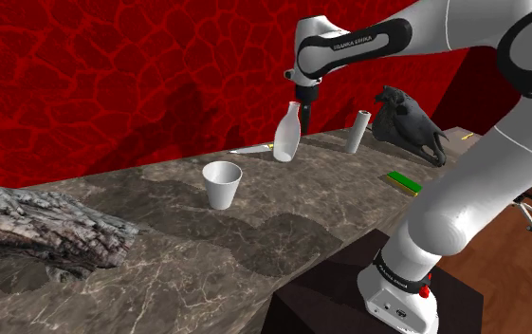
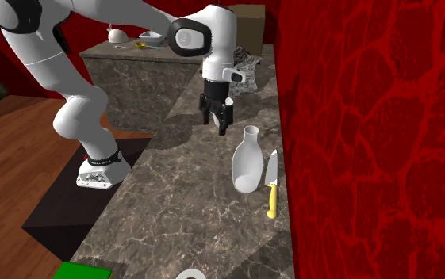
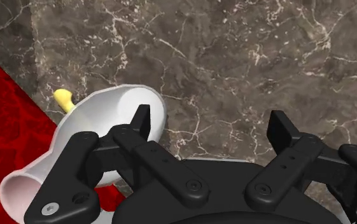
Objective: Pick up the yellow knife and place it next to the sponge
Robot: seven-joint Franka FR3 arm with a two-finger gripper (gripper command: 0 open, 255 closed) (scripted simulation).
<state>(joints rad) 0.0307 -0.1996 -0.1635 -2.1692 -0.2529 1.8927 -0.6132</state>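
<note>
A white Franka arm holds its black gripper (image 2: 217, 125) above a dark marble counter (image 2: 173, 206), fingers (image 3: 140, 122) spread apart and clasping nothing. The yellow-handled knife (image 2: 272, 190) lies flat on the counter at the foot of a red, veined wall (image 2: 371, 119) and just beside a white bottle-shaped vase (image 2: 246, 161) that stands between knife and gripper. In the second exterior view the handle points toward the picture's bottom and the blade toward its top. From the wrist camera only the tip of the yellow handle (image 3: 63, 98) peeps past the vase (image 3: 110, 118), which sits off to the side of one finger rather than between the two.

The green sponge (image 1: 401, 180) rests near the counter's stand-side edge – well apart from the knife (image 1: 254, 149) – in the shoulder view's right half. Elsewhere on the counter stand a white cup (image 1: 222, 184), a white cylinder (image 1: 357, 131) and a dark animal skull (image 1: 411, 123), while a rough piece of bark (image 1: 36, 228) lies at that view's left.
</note>
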